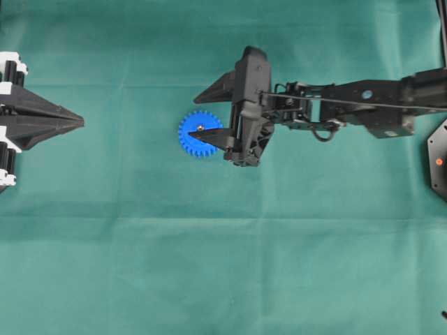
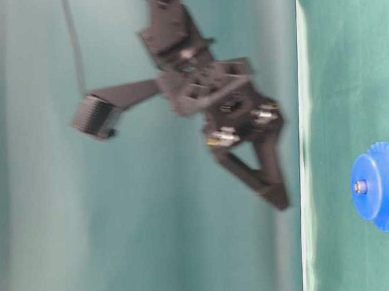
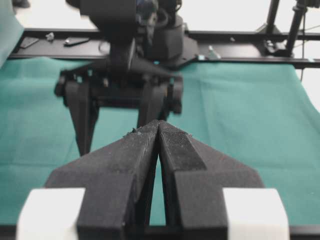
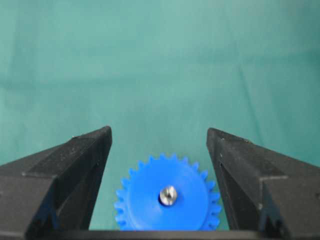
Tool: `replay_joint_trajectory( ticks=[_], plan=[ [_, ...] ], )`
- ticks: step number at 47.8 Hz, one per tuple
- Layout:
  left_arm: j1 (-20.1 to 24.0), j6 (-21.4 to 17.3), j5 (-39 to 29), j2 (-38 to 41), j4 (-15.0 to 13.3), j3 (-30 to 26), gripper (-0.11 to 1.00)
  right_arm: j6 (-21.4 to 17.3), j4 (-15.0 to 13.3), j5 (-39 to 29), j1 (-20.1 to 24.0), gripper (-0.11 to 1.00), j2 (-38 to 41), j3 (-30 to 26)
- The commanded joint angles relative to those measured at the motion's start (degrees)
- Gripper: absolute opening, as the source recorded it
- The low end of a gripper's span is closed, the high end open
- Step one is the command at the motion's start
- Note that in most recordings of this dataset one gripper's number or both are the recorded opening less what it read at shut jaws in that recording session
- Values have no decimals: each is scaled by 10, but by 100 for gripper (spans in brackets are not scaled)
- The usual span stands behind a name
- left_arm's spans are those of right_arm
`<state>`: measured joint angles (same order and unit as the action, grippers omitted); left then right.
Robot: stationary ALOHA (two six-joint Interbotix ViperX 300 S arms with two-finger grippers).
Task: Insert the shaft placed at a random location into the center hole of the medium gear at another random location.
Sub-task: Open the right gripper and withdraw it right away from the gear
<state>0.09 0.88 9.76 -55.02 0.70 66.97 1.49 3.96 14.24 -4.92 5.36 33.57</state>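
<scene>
The blue medium gear (image 1: 200, 136) lies flat on the green cloth. The silver shaft (image 1: 200, 128) stands in its center hole and fills it. In the right wrist view the gear (image 4: 150, 207) sits low between the fingers, with the shaft's top (image 4: 168, 195) showing at its middle. My right gripper (image 1: 193, 118) hovers over the gear, open, with nothing between its fingers (image 4: 80, 160). At table level the gear (image 2: 381, 196) and shaft (image 2: 360, 187) appear at the right edge, apart from the blurred right gripper (image 2: 186, 162). My left gripper (image 1: 82, 122) rests at the far left, shut and empty (image 3: 159, 125).
Green cloth (image 1: 279, 265) covers the whole table. A black fixture (image 1: 438, 160) with an orange dot sits at the right edge. A black frame rail (image 3: 240, 49) runs along the far side behind the right arm (image 3: 125, 75).
</scene>
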Motion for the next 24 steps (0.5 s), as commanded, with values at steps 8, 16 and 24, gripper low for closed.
replay_joint_trajectory(
  ticks=[8,16,24],
  plan=[
    [1,0,4,4,1,-12,0,1,1,-7,2,84,-39,2],
    [1,0,3,4,1,-12,0,0,2,-5,3,84,-57,26],
    [1,0,4,4,1,-12,0,-1,3,-5,3,84,-96,69]
  ],
)
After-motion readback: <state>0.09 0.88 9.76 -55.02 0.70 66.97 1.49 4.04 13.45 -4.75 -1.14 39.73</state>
